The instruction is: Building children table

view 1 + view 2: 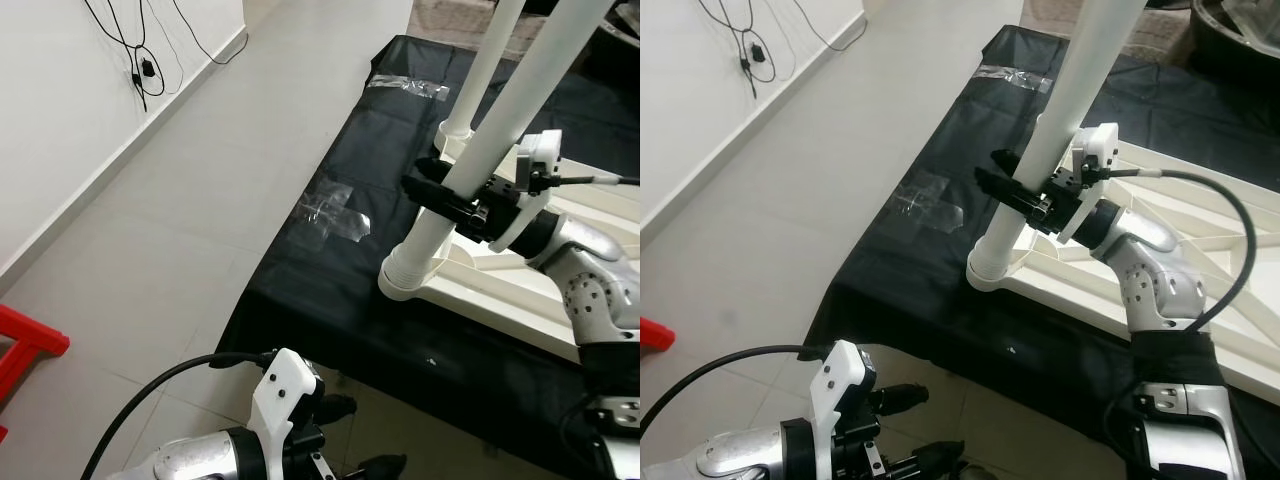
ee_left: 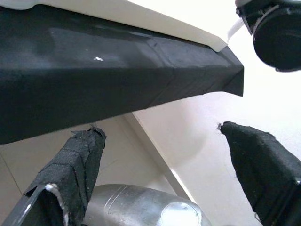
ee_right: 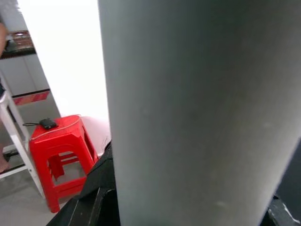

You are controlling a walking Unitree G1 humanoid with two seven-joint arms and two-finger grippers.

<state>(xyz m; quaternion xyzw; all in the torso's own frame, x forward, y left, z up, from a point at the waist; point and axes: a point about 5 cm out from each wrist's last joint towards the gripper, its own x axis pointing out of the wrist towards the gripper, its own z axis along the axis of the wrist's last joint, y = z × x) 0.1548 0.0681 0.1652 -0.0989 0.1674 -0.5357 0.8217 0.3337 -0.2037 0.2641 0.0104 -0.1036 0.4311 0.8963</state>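
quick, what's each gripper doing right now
Left gripper: open, holding nothing, low beside the black-covered platform.
Right gripper: shut on the white table leg.

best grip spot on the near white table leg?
On the smooth straight tube of the near table leg, above the ribbed collar where it seats in the upturned tabletop, coming from the side across its axis. The leg stands tilted and round, so fingers straddling the tube suit it. The right claw is shut on it there now; the left claw hangs open, low.

Smooth white plastic leg, matt black cloth
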